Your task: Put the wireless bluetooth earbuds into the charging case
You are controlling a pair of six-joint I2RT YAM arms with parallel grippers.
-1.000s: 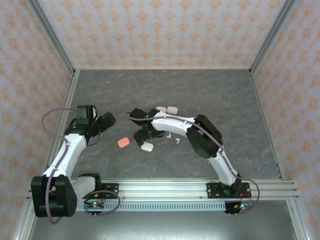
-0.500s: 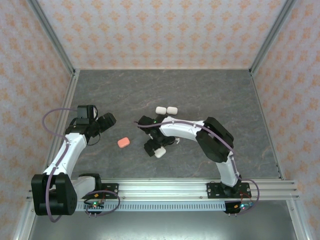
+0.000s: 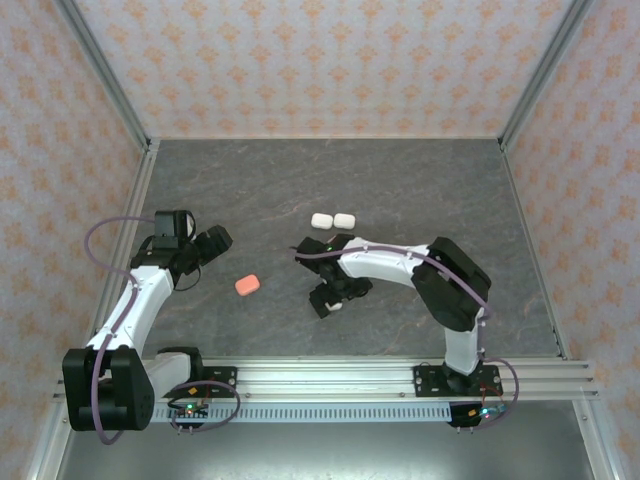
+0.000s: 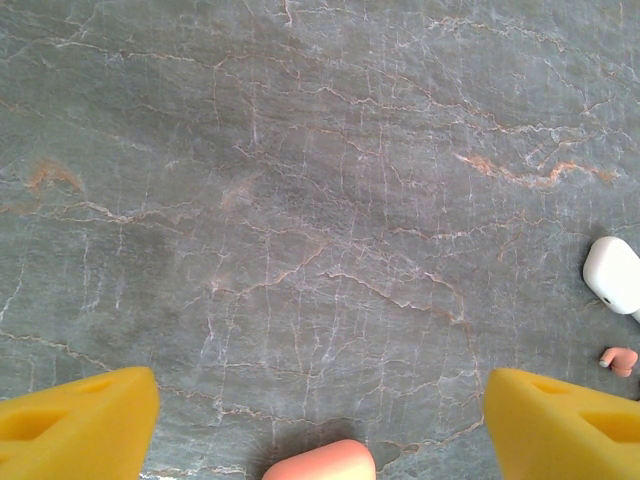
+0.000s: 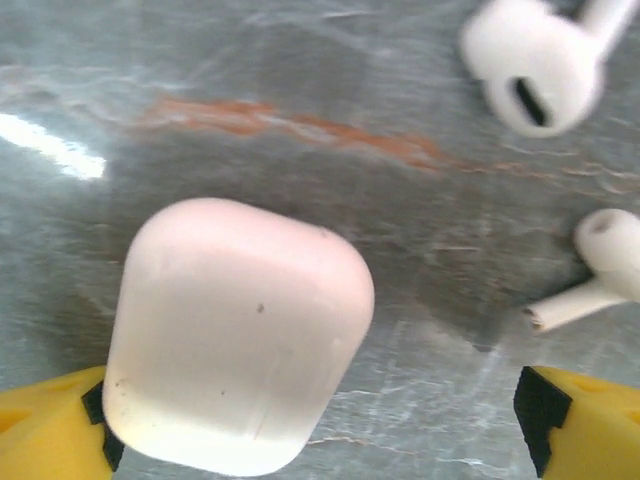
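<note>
The right gripper (image 3: 330, 300) has pulled back toward the near edge of the counter (image 3: 400, 180) and to the right, and the white charging case (image 5: 235, 335) has travelled with it, from beside the pink case (image 3: 247, 285) to a spot nearer the arm's own base. Its yellow fingers stand spread wide. The closed case sits between them, against the left finger and well apart from the right one, so it appears nudged or cradled, not clamped.

Two white earbuds (image 5: 530, 65) lie loose on the counter just beyond the case in the right wrist view, one near the top edge and the other (image 5: 610, 250) lower, with its stem pointing at the case. None is in a case yet.

The left gripper (image 4: 320, 415) has held its place at the left, fingers also spread and holding nothing, behind and to the left of the pink case. A small salmon-pink piece (image 4: 620, 358), likely an earbud, lies off to its right. Two more white cases (image 3: 333, 219) sit side by side farther back.

The move seems to bring the case close to the earbuds, but its lid is shut, so insertion has not begun.
</note>
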